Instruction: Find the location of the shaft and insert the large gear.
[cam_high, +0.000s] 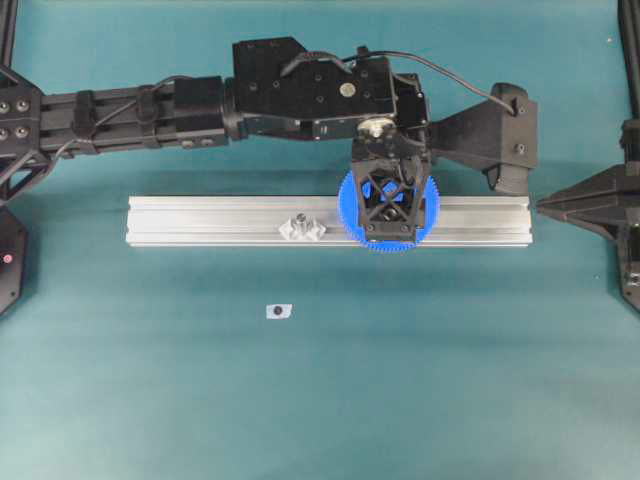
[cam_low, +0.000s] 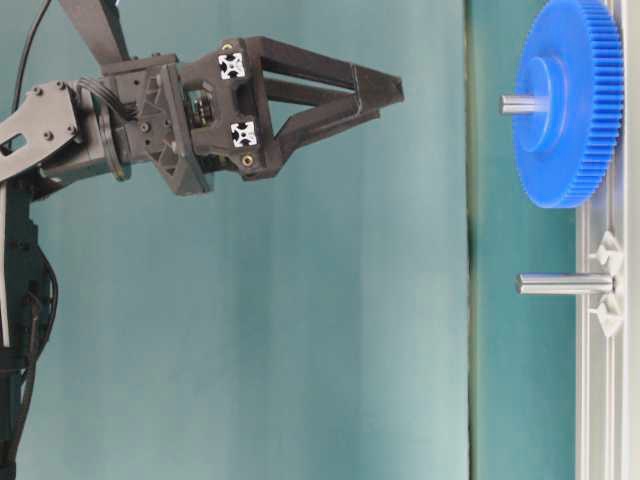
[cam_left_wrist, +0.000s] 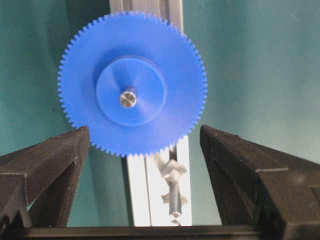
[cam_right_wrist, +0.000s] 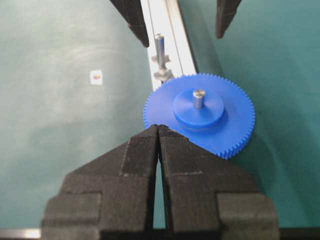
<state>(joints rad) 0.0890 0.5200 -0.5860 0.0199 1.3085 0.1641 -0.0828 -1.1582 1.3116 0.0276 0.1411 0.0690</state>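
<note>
The gear (cam_left_wrist: 132, 82) is seen seated on a shaft (cam_left_wrist: 128, 97) on the rail (cam_high: 200, 220), at three o'clock of a bare shaft (cam_high: 299, 226); it is judged light, stiff, best gripped by its toothed rim. The left pincer (cam_left_wrist: 145, 150) is spread wide above it, holding nothing; the right pincer (cam_right_wrist: 158, 131) is closed, empty.

No readable text, brand, number or sign anywhere. The small white tag (cam_high: 279, 311) lying on the desk (cam_high: 450, 380) carries only a dark blot, too small to read. Two white square stickers (cam_low: 238, 98) on the left claw's mount show black geometric patterns, no letters.
</note>
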